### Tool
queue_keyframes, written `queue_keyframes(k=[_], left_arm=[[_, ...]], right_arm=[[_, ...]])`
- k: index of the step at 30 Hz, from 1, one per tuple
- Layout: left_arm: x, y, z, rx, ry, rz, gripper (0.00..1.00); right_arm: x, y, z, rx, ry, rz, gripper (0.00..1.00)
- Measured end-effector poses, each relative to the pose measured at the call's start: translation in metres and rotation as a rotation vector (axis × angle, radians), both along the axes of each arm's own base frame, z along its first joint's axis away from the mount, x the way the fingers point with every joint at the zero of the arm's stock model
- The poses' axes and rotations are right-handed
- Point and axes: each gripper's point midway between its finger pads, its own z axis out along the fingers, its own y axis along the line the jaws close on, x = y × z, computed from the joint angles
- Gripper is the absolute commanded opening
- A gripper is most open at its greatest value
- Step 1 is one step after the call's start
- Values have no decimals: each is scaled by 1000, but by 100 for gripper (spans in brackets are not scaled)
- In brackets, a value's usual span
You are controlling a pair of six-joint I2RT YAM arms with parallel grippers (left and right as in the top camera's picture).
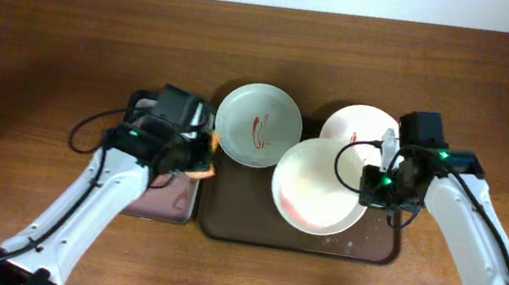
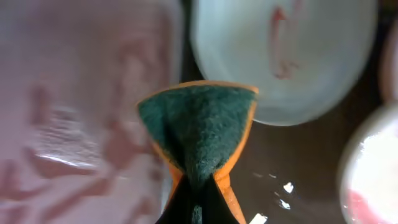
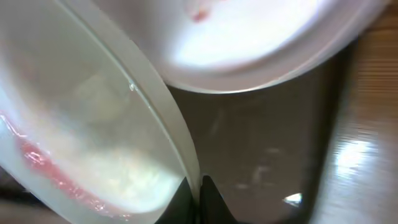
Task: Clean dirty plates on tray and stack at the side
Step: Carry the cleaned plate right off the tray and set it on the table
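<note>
Overhead, right gripper [image 1: 371, 183] pinching smeared plate [image 1: 314, 187] edge

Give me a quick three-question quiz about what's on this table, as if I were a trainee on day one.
1. True or false: the left gripper is empty.
2. What does the right gripper pinch? A a sponge; B a plate's rim; C nothing.
3. Fill in: the mint plate carries ___ streaks.
Key: 1 false, it is shut on the sponge. 2 B, the front plate. 3 red.
</note>
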Motion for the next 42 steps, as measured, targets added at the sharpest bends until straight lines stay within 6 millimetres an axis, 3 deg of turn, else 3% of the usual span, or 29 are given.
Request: queue_keyframes(k=[4, 7, 12, 15, 17, 20, 22, 27, 30, 35, 42], left_arm=[[11, 38, -5, 90, -20, -18, 0], [13, 51, -26, 131, 34, -29, 0], [9, 62, -64, 195, 141, -29, 0], [10, 62, -67, 200, 142, -30, 0], [10, 63, -67, 202, 141, -30, 0], [10, 62, -66, 202, 140, -30, 0], [10, 62, -66, 203, 139, -33, 0], [10, 62, -66, 203, 139, -33, 0], [10, 63, -66, 203, 139, -33, 0], [10, 62, -66, 203, 139, -33, 0], [10, 62, -66, 203, 139, -33, 0]], right_arm=[[7, -11, 22, -217, -124, -26, 4], [14, -5, 39, -403, -233, 17, 4], [24, 24, 73, -672, -460, 118, 4], [25, 36, 94, -781, -570, 142, 4], [28, 31, 100, -814, -596, 114, 4], [34, 2, 97, -803, -556, -3, 4], [38, -17, 85, -724, -488, -75, 4], [29, -124, 54, -484, -284, -454, 4], [17, -162, 43, -295, -236, -624, 4], [-6, -208, 39, -134, -223, -826, 4], [-25, -233, 39, -56, -226, -947, 4]])
